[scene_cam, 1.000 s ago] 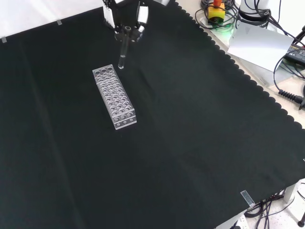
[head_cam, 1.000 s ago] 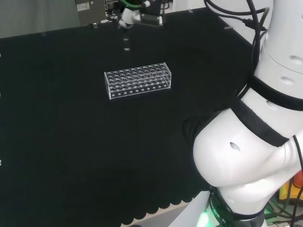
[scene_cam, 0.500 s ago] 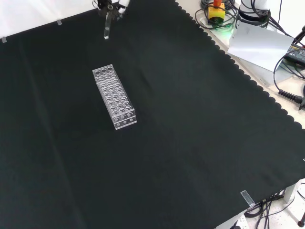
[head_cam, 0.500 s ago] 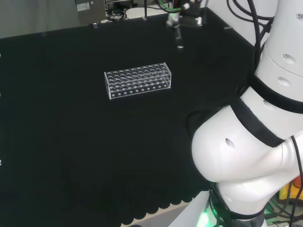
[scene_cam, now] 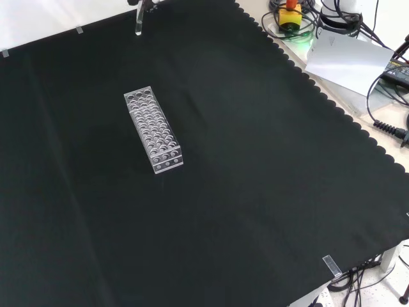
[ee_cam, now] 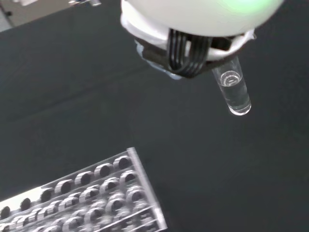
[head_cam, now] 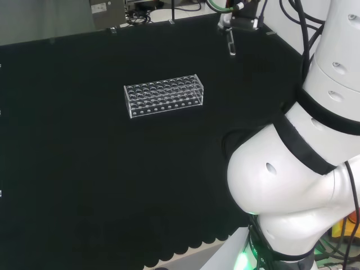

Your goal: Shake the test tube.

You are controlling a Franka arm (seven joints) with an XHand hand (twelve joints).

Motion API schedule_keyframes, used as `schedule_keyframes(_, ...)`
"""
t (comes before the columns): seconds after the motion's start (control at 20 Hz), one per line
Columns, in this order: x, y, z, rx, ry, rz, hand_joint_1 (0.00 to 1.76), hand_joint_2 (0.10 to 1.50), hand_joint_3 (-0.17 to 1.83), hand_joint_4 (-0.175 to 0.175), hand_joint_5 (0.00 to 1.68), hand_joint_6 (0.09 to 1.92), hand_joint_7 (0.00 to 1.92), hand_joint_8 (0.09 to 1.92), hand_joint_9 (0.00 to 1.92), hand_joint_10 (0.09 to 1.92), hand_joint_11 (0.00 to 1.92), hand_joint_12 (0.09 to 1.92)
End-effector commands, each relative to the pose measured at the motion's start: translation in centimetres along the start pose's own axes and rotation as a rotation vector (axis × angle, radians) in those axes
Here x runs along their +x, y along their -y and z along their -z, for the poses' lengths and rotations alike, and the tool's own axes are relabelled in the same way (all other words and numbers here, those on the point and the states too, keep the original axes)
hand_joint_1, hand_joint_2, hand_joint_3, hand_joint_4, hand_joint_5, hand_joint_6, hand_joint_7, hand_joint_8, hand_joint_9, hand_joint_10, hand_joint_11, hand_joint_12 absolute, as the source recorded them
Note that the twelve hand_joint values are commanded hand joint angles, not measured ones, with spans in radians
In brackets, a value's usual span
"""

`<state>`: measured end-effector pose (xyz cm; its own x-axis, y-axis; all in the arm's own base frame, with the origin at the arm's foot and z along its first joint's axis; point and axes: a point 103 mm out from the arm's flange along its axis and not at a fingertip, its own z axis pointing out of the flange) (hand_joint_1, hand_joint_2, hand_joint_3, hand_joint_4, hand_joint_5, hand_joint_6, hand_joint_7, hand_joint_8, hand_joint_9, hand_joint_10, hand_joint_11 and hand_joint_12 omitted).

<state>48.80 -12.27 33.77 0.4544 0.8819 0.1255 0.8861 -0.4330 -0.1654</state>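
Hand (ee_cam: 193, 43) clasps the test tube (ee_cam: 232, 92) by its top — tube hanging below the fingers, rack (head_cam: 163, 95) well apart. Advise short, even shakes, tube kept upright.

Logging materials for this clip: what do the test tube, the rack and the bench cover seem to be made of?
Test tube: clear glass or plastic, glossy; the dark cloth shows through it and its rounded end catches the light.
Rack: clear, likely acrylic plastic; see-through walls with bright edges and rows of round holes.
Bench cover: black cloth, matte; soft folds and a scalloped edge.
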Motion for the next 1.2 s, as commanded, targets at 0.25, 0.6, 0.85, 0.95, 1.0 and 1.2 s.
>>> schedule_keyframes(0.25,13.7,3.8,-1.7,0.052,-0.067,0.271,1.44,0.63,0.64,-0.175,1.41,0.09,1.41,0.6,1.26,0.86,1.19,0.91)
schedule_keyframes(0.6,20.0,6.2,-1.8,0.131,-0.159,0.433,1.44,0.63,0.64,-0.175,1.41,0.09,1.41,0.6,1.26,0.86,1.19,0.91)
schedule_keyframes(0.85,21.7,6.9,-1.9,0.133,-0.139,0.471,1.44,0.63,0.64,-0.175,1.41,0.09,1.41,0.6,1.26,0.86,1.19,0.91)
schedule_keyframes(0.95,21.3,6.5,-2.0,0.131,-0.127,0.463,1.44,0.63,0.64,-0.175,1.41,0.09,1.41,0.6,1.26,0.86,1.19,0.91)
schedule_keyframes(1.0,21.0,6.4,-2.1,0.125,-0.117,0.449,1.44,0.63,0.64,-0.175,1.41,0.09,1.41,0.6,1.26,0.86,1.19,0.91)
schedule_keyframes(1.2,18.1,4.5,-2.4,0.108,-0.093,0.359,1.44,0.63,0.64,-0.175,1.42,0.09,1.41,0.6,1.26,0.86,1.19,0.91)
